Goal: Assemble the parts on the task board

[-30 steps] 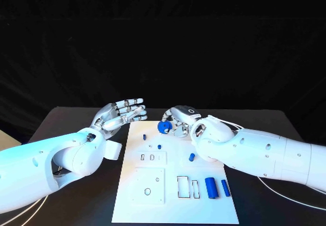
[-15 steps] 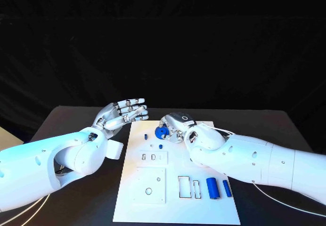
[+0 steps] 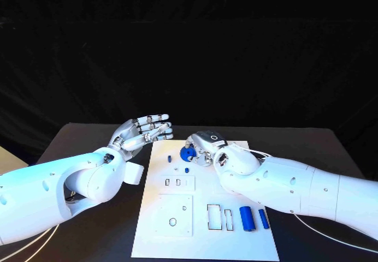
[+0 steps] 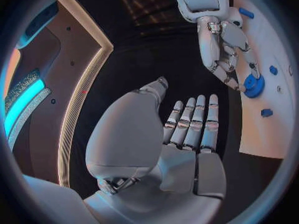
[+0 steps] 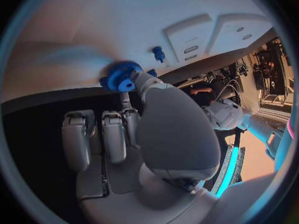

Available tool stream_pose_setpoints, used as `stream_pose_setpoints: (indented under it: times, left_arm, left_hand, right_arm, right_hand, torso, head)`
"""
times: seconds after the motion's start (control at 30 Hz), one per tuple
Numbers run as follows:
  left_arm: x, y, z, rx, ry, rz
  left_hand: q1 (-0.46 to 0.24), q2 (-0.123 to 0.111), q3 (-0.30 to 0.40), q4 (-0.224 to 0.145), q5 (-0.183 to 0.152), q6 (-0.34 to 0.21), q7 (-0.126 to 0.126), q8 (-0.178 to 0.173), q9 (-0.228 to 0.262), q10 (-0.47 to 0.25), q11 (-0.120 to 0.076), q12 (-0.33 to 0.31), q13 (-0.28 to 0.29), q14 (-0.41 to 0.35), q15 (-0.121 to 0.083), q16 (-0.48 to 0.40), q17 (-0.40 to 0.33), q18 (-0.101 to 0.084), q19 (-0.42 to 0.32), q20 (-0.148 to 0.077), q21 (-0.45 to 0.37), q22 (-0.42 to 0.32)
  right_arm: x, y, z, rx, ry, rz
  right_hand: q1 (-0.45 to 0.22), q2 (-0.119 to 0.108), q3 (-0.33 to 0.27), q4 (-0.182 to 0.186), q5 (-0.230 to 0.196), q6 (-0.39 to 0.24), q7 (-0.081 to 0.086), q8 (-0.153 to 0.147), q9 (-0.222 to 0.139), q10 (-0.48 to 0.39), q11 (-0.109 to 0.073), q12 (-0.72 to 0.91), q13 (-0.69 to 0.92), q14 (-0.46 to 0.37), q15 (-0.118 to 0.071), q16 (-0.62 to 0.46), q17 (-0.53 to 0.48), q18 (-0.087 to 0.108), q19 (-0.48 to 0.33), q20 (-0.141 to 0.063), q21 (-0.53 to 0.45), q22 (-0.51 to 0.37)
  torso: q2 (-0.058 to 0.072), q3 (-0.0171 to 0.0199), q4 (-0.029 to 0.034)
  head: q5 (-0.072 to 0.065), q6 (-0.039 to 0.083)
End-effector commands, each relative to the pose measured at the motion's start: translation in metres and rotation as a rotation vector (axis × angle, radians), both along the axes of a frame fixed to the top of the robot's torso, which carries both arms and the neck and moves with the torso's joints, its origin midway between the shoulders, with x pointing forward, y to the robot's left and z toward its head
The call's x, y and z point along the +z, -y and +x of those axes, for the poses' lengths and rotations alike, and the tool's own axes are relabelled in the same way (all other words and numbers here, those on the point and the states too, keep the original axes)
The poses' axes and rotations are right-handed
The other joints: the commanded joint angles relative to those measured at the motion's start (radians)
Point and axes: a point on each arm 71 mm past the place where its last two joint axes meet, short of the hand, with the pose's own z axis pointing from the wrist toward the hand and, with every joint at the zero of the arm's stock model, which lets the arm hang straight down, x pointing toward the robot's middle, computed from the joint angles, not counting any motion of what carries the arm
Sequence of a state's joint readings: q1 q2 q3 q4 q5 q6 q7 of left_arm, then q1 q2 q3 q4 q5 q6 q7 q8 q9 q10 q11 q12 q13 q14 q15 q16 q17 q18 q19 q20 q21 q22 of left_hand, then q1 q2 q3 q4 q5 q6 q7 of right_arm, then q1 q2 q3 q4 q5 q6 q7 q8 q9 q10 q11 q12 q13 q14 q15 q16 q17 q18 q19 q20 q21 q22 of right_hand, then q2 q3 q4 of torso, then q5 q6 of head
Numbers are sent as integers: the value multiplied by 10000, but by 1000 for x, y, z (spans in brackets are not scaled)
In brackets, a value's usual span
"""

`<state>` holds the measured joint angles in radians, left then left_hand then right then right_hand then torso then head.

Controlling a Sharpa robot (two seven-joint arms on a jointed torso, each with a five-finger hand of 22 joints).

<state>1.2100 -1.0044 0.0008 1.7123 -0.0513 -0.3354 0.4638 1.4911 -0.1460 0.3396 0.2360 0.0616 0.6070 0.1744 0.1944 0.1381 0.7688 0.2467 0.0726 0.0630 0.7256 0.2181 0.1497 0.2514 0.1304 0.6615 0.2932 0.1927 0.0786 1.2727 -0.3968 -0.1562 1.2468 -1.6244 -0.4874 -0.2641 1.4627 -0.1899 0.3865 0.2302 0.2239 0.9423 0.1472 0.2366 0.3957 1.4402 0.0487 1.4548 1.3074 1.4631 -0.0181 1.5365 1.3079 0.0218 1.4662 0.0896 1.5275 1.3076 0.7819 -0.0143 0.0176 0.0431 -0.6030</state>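
The white task board (image 3: 206,229) lies in the middle of the black table. My right hand (image 3: 208,144) is over the board's far end and pinches a blue gear (image 3: 187,154) in its fingertips. The gear (image 5: 121,76) is close to the board (image 5: 93,30); I cannot tell whether it touches. A small blue peg (image 3: 169,159) stands just left of the gear, with another small piece (image 3: 187,170) nearer me. My left hand (image 3: 146,131) is raised beside the board's far left corner, empty, palm sideways and fingers half open. The gear (image 4: 252,84) also shows in the left wrist view, beyond my left hand (image 4: 187,134).
Two blue cylinders (image 3: 245,218) (image 3: 262,218) lie side by side at the board's near right, beside two narrow rectangular slots (image 3: 212,216). Square white insets with holes (image 3: 178,183) sit at the board's middle left. My right forearm (image 3: 291,185) crosses the board's right edge.
My right hand has carried the gear slightly nearer and lower over the board's far end. Its forearm now covers a small blue piece at mid board. The left hand has stayed put.
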Motion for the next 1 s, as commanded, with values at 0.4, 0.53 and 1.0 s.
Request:
stream_pose_setpoints:
  times: [0.4,0.53,1.0]
  left_arm:
    - [1,2,0,-189,-6,-101]
    - [0,1,0,-149,-74,-58]
    - [-2,0,1,-171,-341,49]
  left_hand:
    - [106,11,91,-27,-1,105,992,67,5,63,4,55,8,71,-8,2,-46,122,186,-35,102,-3]
    - [103,12,96,-27,0,82,996,58,-2,44,3,51,5,73,-11,0,-52,130,212,-34,111,-1]
    - [119,57,208,-60,15,-128,1110,-38,-70,-238,29,-29,-25,31,4,-51,-122,139,301,-29,108,-20]
  right_arm:
    - [-4,-4,2,-47,-121,-247]
    - [-6,-4,2,-18,-370,-352]
    - [-11,0,2,105,-985,-743]
  right_hand:
    - [-786,-401,49,187,-944,-585,112,-284,5,-266,249,-380,753,874,170,56,1667,-76,735,118,-23,2143]
    - [-1035,-362,-1469,571,-690,-904,220,-647,-205,-338,368,-457,716,876,281,66,1700,-65,713,244,-63,2119]
    - [-1900,445,-2403,601,236,-649,196,-712,-327,-307,353,-441,804,909,285,115,1861,-51,685,258,-119,2088]
  torso:
    - [5,2,7]
    - [2,-6,15]
    - [4,3,-1]
  head:
    - [-26,39]
    - [-22,33]
    - [39,-6]
